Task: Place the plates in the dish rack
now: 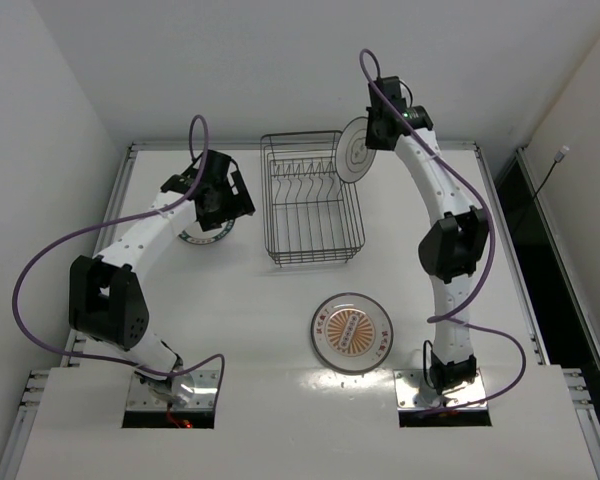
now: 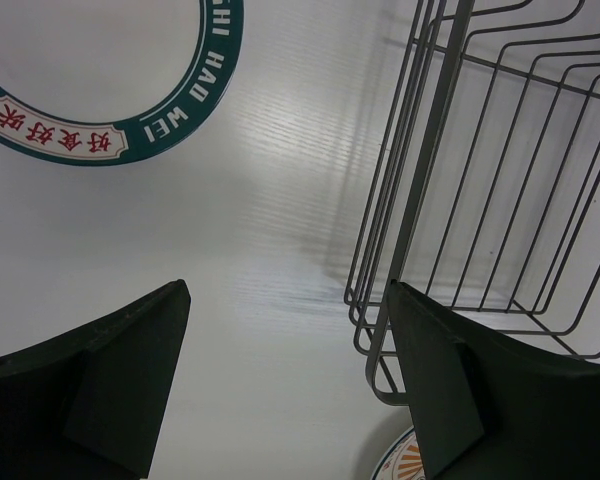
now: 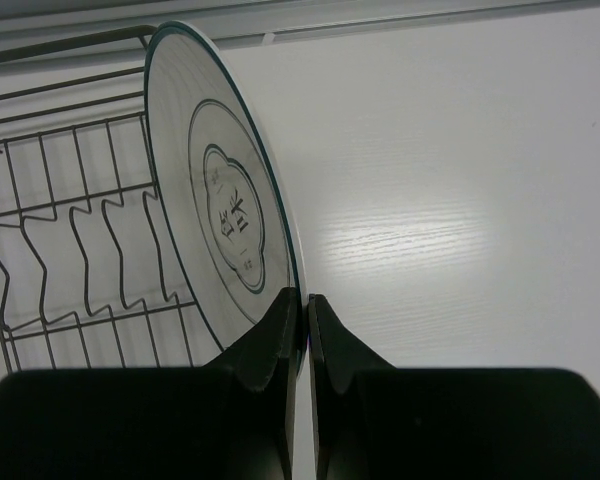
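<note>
On our left, the left claw (image 1: 220, 200) hangs wide open and empty, spread, we judge, to take the teal-rimmed plate (image 1: 202, 237) lying flat beneath it; just right of that claw stands the dish rack (image 1: 310, 205), no plate in it yet; the orange-centred plate (image 1: 352, 332) lies flat, well short of either claw; the right claw (image 3: 302, 300) pinches the grey-emblem plate (image 3: 220, 210) by its rim, upright, rack to its left, edge-on to suit the tines.

Robot lab bench. White table (image 1: 260, 310) framed by metal rails (image 1: 121, 195), bare white walls (image 1: 40, 150) close on three sides; left arm (image 1: 145, 235) and right arm (image 1: 435, 190) bolted at its near edge, purple cables (image 1: 16, 290) looping loose. A wire dish rack (image 1: 313, 250) stands on the tabletop.
</note>
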Controlling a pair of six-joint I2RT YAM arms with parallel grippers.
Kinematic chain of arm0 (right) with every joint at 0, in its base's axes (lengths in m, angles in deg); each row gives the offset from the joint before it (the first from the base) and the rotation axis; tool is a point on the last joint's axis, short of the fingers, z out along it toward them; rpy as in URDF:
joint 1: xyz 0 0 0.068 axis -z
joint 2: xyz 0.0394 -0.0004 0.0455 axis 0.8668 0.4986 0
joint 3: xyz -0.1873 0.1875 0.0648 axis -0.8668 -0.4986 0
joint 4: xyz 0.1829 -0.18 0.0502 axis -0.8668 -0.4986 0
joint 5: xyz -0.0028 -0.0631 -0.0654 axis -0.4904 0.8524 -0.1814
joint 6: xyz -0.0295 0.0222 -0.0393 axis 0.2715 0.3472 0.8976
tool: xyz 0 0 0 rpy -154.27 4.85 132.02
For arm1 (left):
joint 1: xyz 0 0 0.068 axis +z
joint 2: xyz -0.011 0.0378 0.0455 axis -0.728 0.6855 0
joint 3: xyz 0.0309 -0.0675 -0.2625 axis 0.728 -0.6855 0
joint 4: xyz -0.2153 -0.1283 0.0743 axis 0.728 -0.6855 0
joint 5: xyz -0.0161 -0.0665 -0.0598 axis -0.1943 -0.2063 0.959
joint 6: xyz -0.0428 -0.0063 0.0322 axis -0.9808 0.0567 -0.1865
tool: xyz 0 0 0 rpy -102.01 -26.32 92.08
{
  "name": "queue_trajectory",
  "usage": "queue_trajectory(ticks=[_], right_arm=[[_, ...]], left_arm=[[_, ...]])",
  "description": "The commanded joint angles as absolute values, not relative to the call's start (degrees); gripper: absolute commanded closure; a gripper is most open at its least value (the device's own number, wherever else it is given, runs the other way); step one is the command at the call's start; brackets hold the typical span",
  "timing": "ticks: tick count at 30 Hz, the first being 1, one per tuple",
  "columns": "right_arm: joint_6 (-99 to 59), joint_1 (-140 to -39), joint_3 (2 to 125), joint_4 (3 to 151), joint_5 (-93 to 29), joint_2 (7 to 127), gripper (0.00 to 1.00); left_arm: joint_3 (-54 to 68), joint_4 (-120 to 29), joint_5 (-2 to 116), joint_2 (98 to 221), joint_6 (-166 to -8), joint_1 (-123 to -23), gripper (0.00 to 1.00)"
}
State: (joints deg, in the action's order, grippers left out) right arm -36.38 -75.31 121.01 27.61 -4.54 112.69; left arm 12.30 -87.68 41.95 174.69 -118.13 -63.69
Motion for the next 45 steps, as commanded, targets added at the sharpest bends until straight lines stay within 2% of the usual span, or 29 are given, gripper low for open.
queue_trajectory(ticks=[1,11,20,28,31,32,35,39,43,45], right_arm=[[-36.18,-75.29,121.04,30.26,-4.42,110.24,1.00],[-35.66,-76.44,121.57,30.26,-3.81,111.30,1.00],[-33.89,-80.74,119.02,31.48,0.84,112.18,1.00],[-32.75,-84.70,116.74,31.32,3.40,114.12,0.92],[-33.28,-85.75,117.27,28.77,4.88,113.59,0.84],[-33.80,-85.75,117.27,28.76,4.89,112.89,0.77],[-35.29,-85.75,115.34,28.06,4.38,108.15,0.73],[-38.99,-85.23,114.80,20.36,4.37,100.95,0.51],[-42.58,-83.57,104.03,17.87,1.58,86.47,0.38],[-43.12,-82.07,91.21,19.61,-4.55,75.69,0.34]], left_arm=[[14.19,-87.26,41.64,174.63,-117.46,-63.07,0.22],[12.52,-87.26,41.63,172.35,-116.94,-63.07,0.22],[7.87,-86.74,45.59,163.83,-118.16,-63.07,0.22],[3.56,-88.23,46.12,157.24,-118.16,-63.07,0.22],[3.03,-88.93,46.12,155.65,-118.16,-63.60,0.22],[3.03,-88.93,46.12,155.65,-118.16,-63.60,0.22],[1.97,-89.46,46.12,154.07,-118.16,-64.13,0.22],[2.49,-90.69,45.42,153.01,-118.16,-64.65,0.22],[3.55,-91.83,43.92,153.01,-117.55,-65.18,0.22],[4.25,-92.45,42.61,153.01,-116.94,-65.18,0.22]])
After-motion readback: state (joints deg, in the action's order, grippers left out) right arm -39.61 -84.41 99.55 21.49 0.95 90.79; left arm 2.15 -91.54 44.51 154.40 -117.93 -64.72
